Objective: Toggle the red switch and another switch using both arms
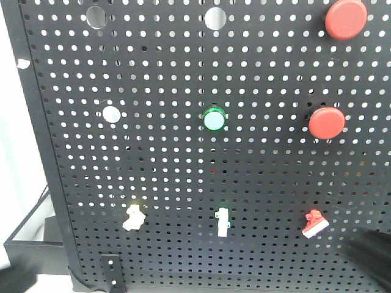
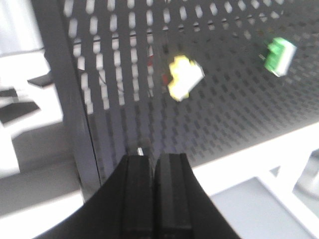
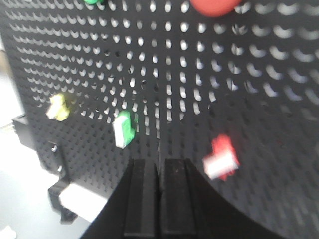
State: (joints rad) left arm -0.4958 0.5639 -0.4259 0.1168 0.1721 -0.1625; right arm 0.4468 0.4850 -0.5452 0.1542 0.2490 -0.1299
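The red switch (image 1: 314, 222) sits at the lower right of the black pegboard (image 1: 183, 171), and its white lever shows in the right wrist view (image 3: 222, 158). The pale yellow switch (image 1: 133, 217) is at the lower left. My left gripper (image 2: 153, 158) is shut with nothing in it, below and a little left of the yellow switch (image 2: 184, 75), short of the board. My right gripper (image 3: 159, 162) is shut and holds nothing, just right of the red switch and below it. In the front view only dark blurs of both arms show.
A green-based toggle (image 1: 222, 221) sits between the two switches. Above it glows a round green indicator (image 1: 214, 119). Two big red push-buttons (image 1: 345, 18) (image 1: 326, 122) are at the upper right. A black bracket (image 3: 59, 191) stands at the board's foot.
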